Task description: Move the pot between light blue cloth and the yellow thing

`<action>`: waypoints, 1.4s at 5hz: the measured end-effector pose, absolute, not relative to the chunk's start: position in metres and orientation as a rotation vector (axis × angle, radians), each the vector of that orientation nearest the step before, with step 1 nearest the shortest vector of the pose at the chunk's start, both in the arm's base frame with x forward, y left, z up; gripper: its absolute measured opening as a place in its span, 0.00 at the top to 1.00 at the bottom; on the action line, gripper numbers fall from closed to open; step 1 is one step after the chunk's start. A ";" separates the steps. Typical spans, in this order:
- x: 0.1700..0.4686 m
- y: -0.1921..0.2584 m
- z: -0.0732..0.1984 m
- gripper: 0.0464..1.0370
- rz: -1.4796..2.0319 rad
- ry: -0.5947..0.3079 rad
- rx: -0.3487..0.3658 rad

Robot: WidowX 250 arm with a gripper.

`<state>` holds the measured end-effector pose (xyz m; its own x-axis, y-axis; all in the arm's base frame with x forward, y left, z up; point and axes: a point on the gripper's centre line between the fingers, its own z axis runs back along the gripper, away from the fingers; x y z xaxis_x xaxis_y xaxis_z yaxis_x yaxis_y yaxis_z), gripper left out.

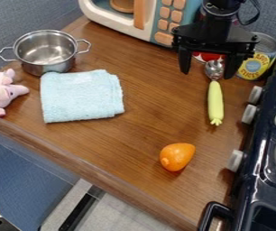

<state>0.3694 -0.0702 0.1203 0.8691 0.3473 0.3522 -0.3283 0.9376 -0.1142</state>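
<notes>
Pot (39,68) stands beside blue cloth (81,97), bare metal inside | can (256,66) stands near stove (254,169) | end effector (208,66) is released, opened very wide, near spoon (215,101)

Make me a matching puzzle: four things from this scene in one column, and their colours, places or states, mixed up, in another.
Things:
1. Pot
2. Cloth
3. Toy animal
4. Claw

Descriptions:
A. Light blue and folded
B. Open, hanging above the wooden counter
C. Silver, with two side handles
D. Pink, lying beside the cloth

Right pairs: 1-C, 2-A, 3-D, 4-B
</notes>
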 end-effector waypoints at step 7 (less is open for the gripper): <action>0.320 0.124 0.096 0.04 0.407 -0.277 0.229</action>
<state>0.3204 0.1237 0.0964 0.8820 0.3563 0.3086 -0.4180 0.8938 0.1626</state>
